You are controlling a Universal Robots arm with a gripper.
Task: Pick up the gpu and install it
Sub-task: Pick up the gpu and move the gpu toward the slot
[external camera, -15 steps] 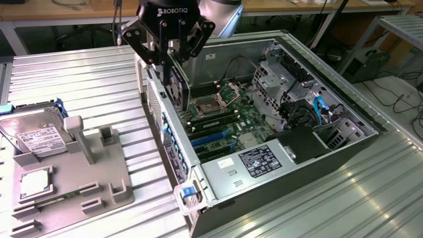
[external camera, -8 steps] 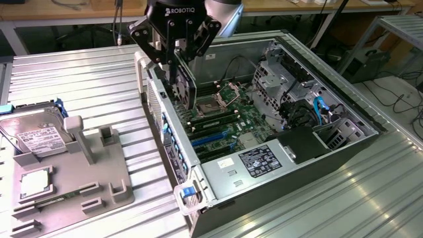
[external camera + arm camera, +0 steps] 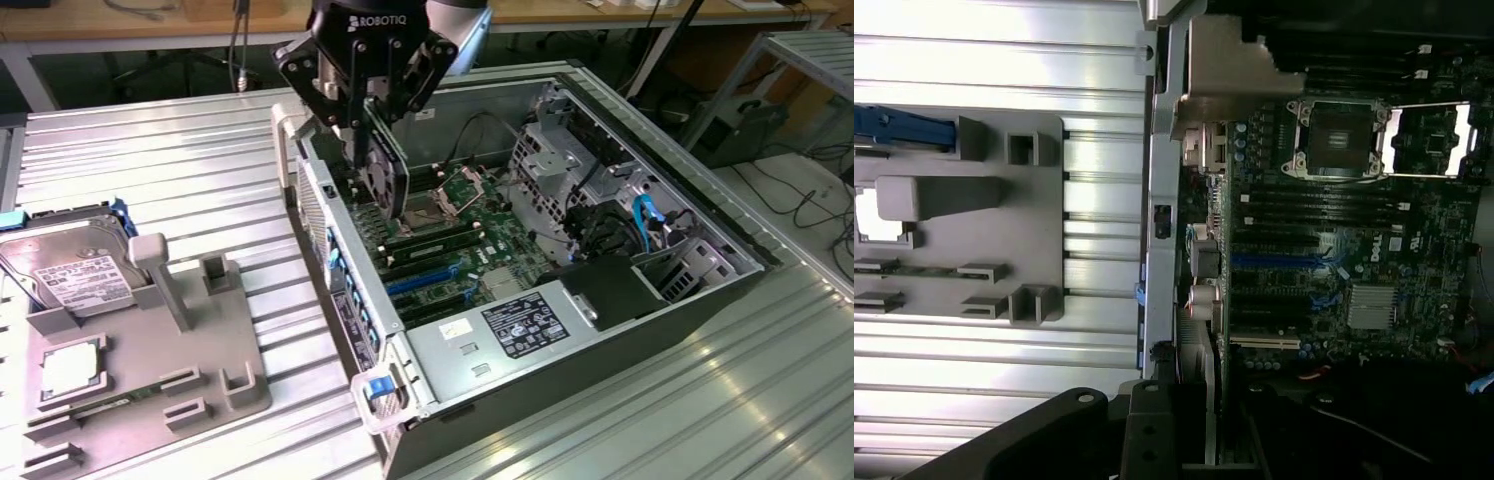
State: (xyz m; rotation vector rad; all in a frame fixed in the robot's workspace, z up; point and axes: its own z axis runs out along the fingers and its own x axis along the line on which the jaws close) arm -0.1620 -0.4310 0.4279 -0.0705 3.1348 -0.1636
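Pincer [image 3: 363, 108] grips the dark, fan-faced gpu [image 3: 387, 168] upright above motherboard [image 3: 470, 252].

Robotics lab or test workshop, industrial rather than domestic. Ribbed aluminium work table [image 3: 160, 150]. Opened computer case [image 3: 601, 390] lying on it, motherboard [image 3: 487, 235] exposed. Robotiq-marked gripper [image 3: 371, 130] clamped on the gpu [image 3: 387, 170] above the case. Grey moulded parts fixture [image 3: 200, 360] alongside, hard drive [image 3: 67, 275] seated in it. Wooden benches [image 3: 134, 20] behind, cables [image 3: 807, 200] trailing across the floor, bare metal rack [image 3: 801, 45] at the exterior view's right.
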